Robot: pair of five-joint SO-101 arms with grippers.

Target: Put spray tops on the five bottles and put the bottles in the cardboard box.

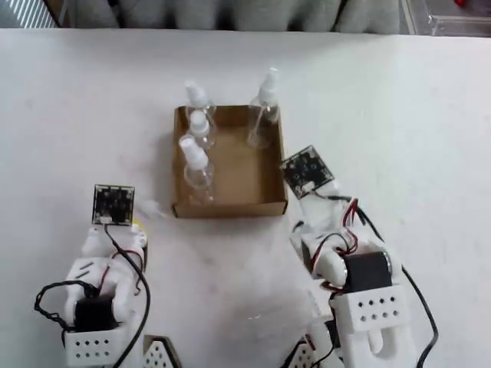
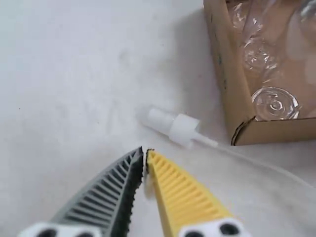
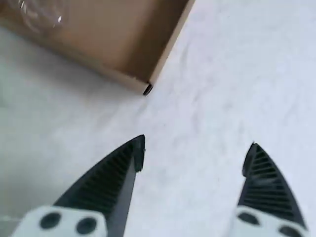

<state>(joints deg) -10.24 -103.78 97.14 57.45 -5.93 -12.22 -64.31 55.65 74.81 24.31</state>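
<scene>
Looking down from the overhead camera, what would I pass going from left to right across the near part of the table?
In order: left robot arm → loose white plastic spray top → brown cardboard box holding clear plastic bottles → right robot arm.

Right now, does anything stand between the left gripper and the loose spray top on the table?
Nothing visible does. Only bare table lies between the shut left gripper and the spray top; the cardboard box stands beyond the top, not in the path.
</scene>
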